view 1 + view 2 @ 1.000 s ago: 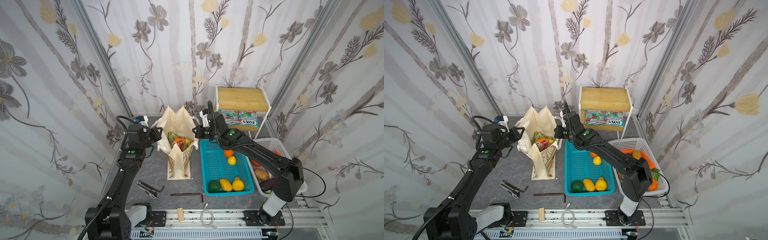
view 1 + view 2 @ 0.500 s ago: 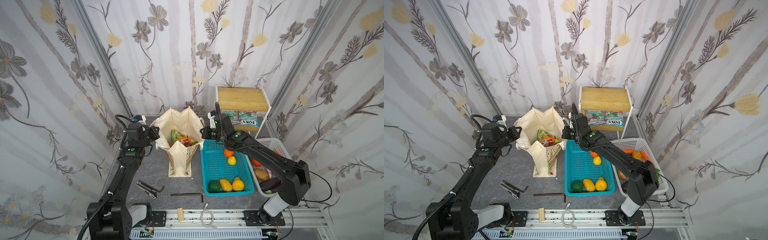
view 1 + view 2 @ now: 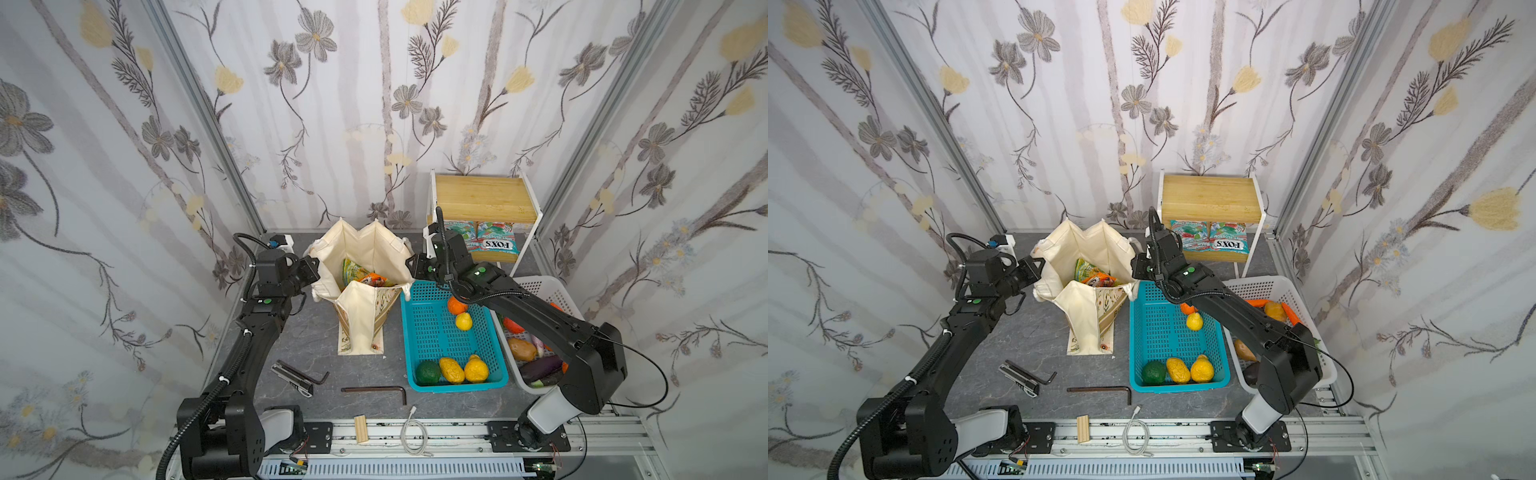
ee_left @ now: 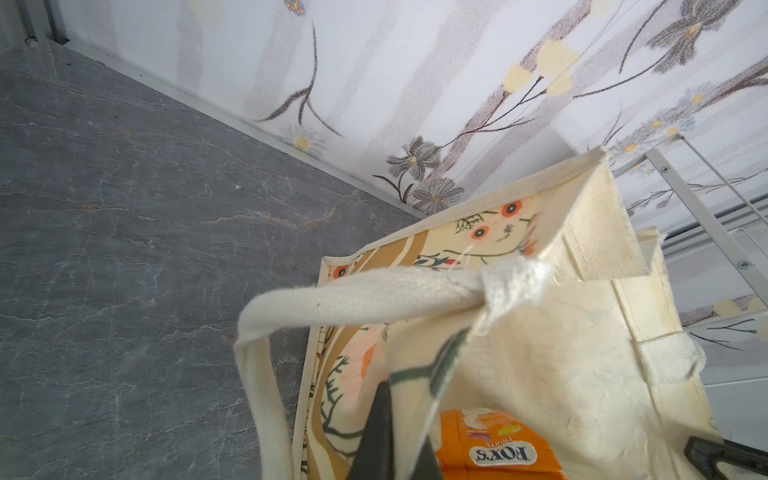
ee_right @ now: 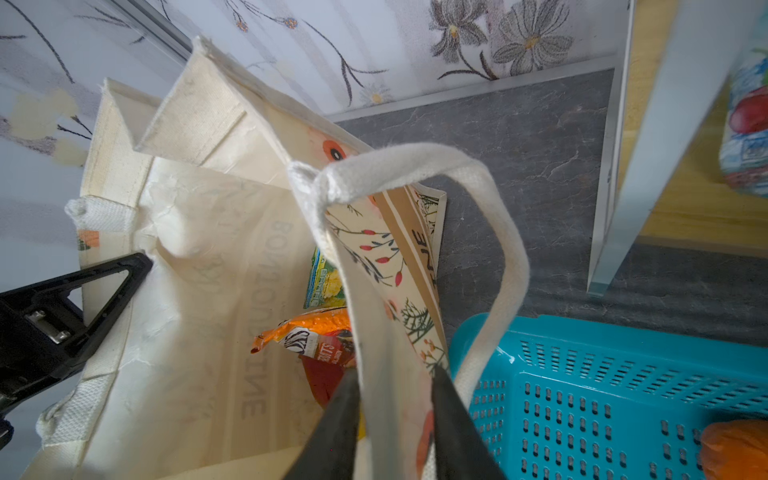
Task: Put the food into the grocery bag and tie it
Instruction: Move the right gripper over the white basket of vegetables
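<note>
The woven cream rim of the grocery bag [image 4: 540, 374] is being pinched flat between the closed fingers of the left gripper [image 4: 399, 453]. The flower-printed canvas wall opposite is being straddled by the parted fingers of the right gripper [image 5: 395, 419], with a thick rope handle [image 5: 498, 232] arching just past them. Beyond both sets of fingertips, a glossy orange packet [image 5: 311, 336] and a flat green packet [image 5: 326, 278] are being cradled by the plain lining, and a teal perforated basket [image 5: 623, 374] is being seen beside the right fingers, outside the bag.
</note>
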Robot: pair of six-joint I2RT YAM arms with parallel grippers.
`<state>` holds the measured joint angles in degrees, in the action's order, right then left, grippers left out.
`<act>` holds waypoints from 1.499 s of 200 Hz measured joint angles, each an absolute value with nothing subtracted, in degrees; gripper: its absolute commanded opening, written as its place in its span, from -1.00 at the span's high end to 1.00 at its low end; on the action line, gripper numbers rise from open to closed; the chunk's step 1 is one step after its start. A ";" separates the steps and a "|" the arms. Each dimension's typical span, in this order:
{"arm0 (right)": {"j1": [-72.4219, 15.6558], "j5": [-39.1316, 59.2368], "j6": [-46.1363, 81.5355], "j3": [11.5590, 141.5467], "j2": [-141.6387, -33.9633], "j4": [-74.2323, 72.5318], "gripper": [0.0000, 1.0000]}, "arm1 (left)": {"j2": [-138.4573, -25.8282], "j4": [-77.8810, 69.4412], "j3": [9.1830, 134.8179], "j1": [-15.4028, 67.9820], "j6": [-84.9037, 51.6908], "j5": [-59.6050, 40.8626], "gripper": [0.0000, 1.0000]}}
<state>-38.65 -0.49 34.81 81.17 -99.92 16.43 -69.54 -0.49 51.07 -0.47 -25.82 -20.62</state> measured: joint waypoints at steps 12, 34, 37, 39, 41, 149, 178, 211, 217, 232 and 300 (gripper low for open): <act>-38.65 -1.61 33.85 81.21 -97.97 17.04 -0.34 | -69.34 -0.51 50.98 -0.47 -25.65 -20.62 1.00; -38.65 -3.79 33.15 80.38 -93.67 17.98 -0.55 | -69.23 -0.51 50.98 -0.47 -25.47 -20.62 1.00; -38.65 -4.01 32.95 80.31 -93.08 18.13 -0.65 | -69.23 -0.51 50.98 -0.47 -25.47 -20.62 1.00; -38.65 -4.16 32.86 80.25 -92.66 18.26 -0.71 | -69.23 -0.51 50.98 -0.47 -25.47 -20.60 1.00; -38.65 -4.29 32.71 80.20 -92.29 18.39 -0.78 | -69.23 -0.51 50.96 -0.47 -25.47 -20.60 1.00; -36.75 -31.14 29.28 63.90 -62.15 22.06 -0.99 | -68.77 -0.58 50.50 -0.45 -25.47 -20.18 1.00; -34.39 -32.53 26.48 56.71 -56.23 19.38 -0.99 | -68.77 -0.58 50.46 -0.45 -25.47 -20.18 1.00; -28.62 -31.57 26.57 53.39 -55.16 17.26 -0.99 | -68.77 -0.60 50.43 -0.45 -25.47 -20.18 1.00; -27.55 -31.31 27.03 52.86 -54.98 17.26 -0.99 | -68.77 -0.60 50.43 -0.45 -25.47 -20.18 1.00; -24.08 -29.50 29.15 51.22 -54.17 17.32 -0.99 | -68.69 -0.60 50.41 -0.45 -25.47 -20.18 1.00; -14.28 -22.81 35.62 44.38 -51.68 16.91 -0.99 | -68.49 -0.58 50.39 -0.45 -25.47 -20.25 1.00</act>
<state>-14.28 -22.81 35.62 44.38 -51.68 16.91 -68.49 -0.58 50.39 -0.45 -25.47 -20.25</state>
